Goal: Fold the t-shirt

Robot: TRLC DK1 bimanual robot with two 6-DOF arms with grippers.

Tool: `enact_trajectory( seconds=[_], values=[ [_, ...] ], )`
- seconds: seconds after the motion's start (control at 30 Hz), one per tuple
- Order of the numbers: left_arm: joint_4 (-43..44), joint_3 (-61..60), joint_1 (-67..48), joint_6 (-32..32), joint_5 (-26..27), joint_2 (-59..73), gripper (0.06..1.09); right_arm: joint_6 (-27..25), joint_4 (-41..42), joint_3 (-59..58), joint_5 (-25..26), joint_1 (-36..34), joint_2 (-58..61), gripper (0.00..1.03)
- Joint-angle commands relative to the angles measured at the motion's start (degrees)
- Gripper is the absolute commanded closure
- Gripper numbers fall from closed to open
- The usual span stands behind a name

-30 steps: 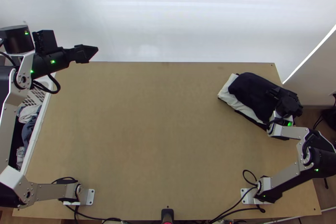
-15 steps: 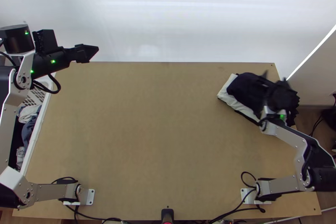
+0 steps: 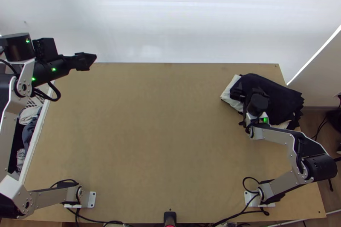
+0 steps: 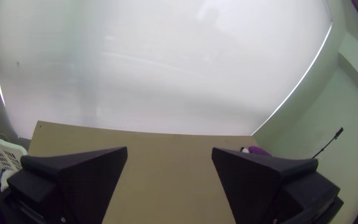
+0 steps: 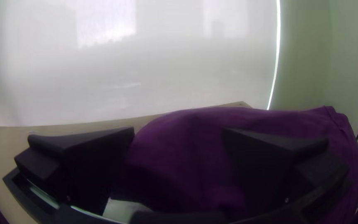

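T-shirt, as I take the dark top piece to be, lies folded over a pale garment, near the far right corner of the table; it should handle light and limp, easily rucked, hardly fragile; the rounded fold facing mid-table looks best for a pinch; the right gripper sits over that end, fingers wide apart, nothing clasped, though contact I cannot tell; the left gripper hangs by the far left corner, fingers spread and empty; the tabletop looks smooth; a white laundry basket stands alongside, a pale backlit screen behind.
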Motion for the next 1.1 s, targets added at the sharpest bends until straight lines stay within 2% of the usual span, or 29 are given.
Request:
enact_trajectory(
  seconds=[0.0, 0.13, 0.27, 0.4, 0.53, 0.63, 0.7, 0.87, 1.07],
  values=[
    [4.2, -6.15, 0.19, 2.01, -5.21, -2.21, 0.1, -3.86, -0.4, -1.14, 0.5, 1.93, -1.2, 0.05],
    [8.69, -8.79, 0.28, 2.01, -9.7, -3.88, 0.1, -8.17, -0.4, 0.7, 0.5, 3.86, -12.54, 0.05],
    [17.56, -12.04, 0.19, 2.63, -17.34, -8.36, 0.1, -8.08, -0.4, 4.92, 0.41, 5.62, -26.07, 0.05],
    [25.03, -18.1, 0.19, 2.45, -21.74, -14.51, 0.1, -8.08, -0.4, 9.05, 0.06, 6.59, -35.39, 0.05],
    [36.2, -30.5, 0.19, 2.37, -26.04, -25.06, 0.1, -8.17, -0.4, 10.19, -3.72, 7.55, -44.09, 0.05],
    [51.05, -44.73, 0.28, 3.95, -28.15, -36.31, 0.1, -8.26, -0.31, 9.84, -5.39, 7.73, -49.98, 0.05],
    [57.2, -52.12, 0.54, 4.65, -28.59, -43.25, 0.1, -9.05, -0.31, 8.61, -6.62, 7.73, -53.14, 0.05],
    [57.9, -61.17, 0.9, 5.44, -29.82, -53.27, 0.1, -12.74, 0.56, 0.7, -9.96, 7.73, -60.7, 0.05],
    [60.37, -69.96, 0.9, 7.38, -30.17, -61.97, 0.1, -13.18, 0.83, -10.11, -13.03, 7.82, -68.61, 0.05]
  ],
)
